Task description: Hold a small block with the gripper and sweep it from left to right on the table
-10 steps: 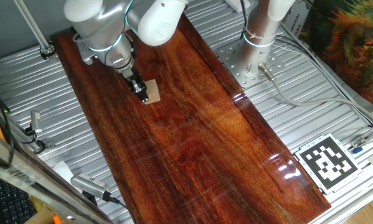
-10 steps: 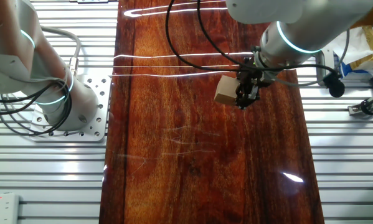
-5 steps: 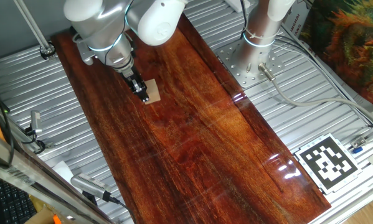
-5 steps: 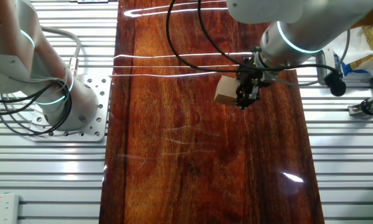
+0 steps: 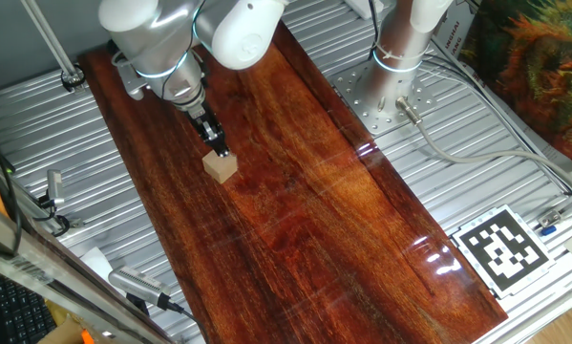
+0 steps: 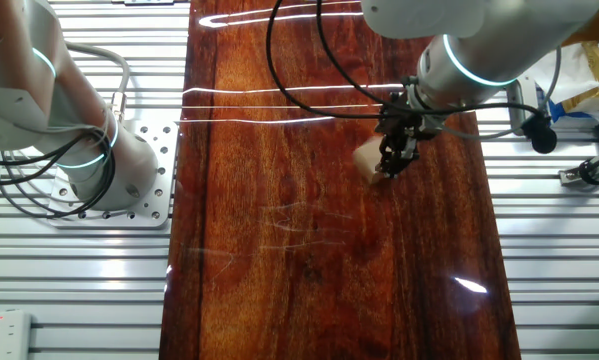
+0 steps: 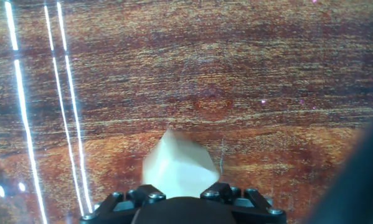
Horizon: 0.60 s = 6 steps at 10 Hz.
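Note:
The small block (image 5: 221,167) is a light tan wooden cube held above the table (image 5: 295,220), near its left end. It sits tilted right under the gripper (image 5: 218,149) and touches the black tip. In the other fixed view the block (image 6: 368,164) shows just left of the gripper (image 6: 388,166). In the hand view the block (image 7: 179,167) is blurred and fills the gap between the finger bases, corner pointing away. The fingertips are hidden, so I cannot tell whether they clamp the block.
Ribbed grey metal (image 5: 476,182) surrounds the board. A second arm's white base (image 5: 400,48) stands on a plate beyond the far edge. A black-and-white marker tag (image 5: 502,248) lies at the right. Cables and a probe (image 5: 137,287) lie by the near edge.
The block has dropped from beside the gripper tip to just below it, lower and turned. The gripper has barely moved.

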Motion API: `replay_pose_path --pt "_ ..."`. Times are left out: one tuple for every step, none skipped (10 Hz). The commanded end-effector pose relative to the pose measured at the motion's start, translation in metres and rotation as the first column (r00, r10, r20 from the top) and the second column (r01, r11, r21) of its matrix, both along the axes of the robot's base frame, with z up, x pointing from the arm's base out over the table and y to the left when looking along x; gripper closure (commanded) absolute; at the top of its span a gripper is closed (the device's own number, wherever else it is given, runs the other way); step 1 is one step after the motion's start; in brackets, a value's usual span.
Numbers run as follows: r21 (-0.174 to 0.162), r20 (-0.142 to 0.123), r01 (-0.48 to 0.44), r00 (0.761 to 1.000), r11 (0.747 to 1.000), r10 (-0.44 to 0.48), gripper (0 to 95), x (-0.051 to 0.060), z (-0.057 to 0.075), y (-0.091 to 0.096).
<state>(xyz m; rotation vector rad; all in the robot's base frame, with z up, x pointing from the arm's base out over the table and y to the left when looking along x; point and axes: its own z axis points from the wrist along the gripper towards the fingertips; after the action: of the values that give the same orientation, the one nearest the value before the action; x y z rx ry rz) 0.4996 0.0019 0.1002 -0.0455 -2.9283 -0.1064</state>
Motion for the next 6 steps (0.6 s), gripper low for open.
replay_pose_path --pt "0.001 -0.003 -0.001 1.000 1.000 0.001 19.0 0.0006 -0.0001 0.0003" --pt "0.001 -0.004 -0.003 1.000 1.000 0.003 19.0 0.0005 -0.0002 0.0003" --pt "-0.001 -0.003 -0.007 1.000 1.000 0.007 38.0 -0.0012 -0.0008 0.0003" --pt "-0.002 -0.003 -0.006 1.000 1.000 0.006 38.0 -0.0013 -0.0008 0.0003" --pt "-0.006 -0.004 -0.005 1.000 1.000 0.005 38.0 -0.0021 -0.0011 0.0003" --pt "-0.005 -0.003 -0.005 1.000 1.000 0.005 38.0 -0.0053 -0.0022 0.0003"
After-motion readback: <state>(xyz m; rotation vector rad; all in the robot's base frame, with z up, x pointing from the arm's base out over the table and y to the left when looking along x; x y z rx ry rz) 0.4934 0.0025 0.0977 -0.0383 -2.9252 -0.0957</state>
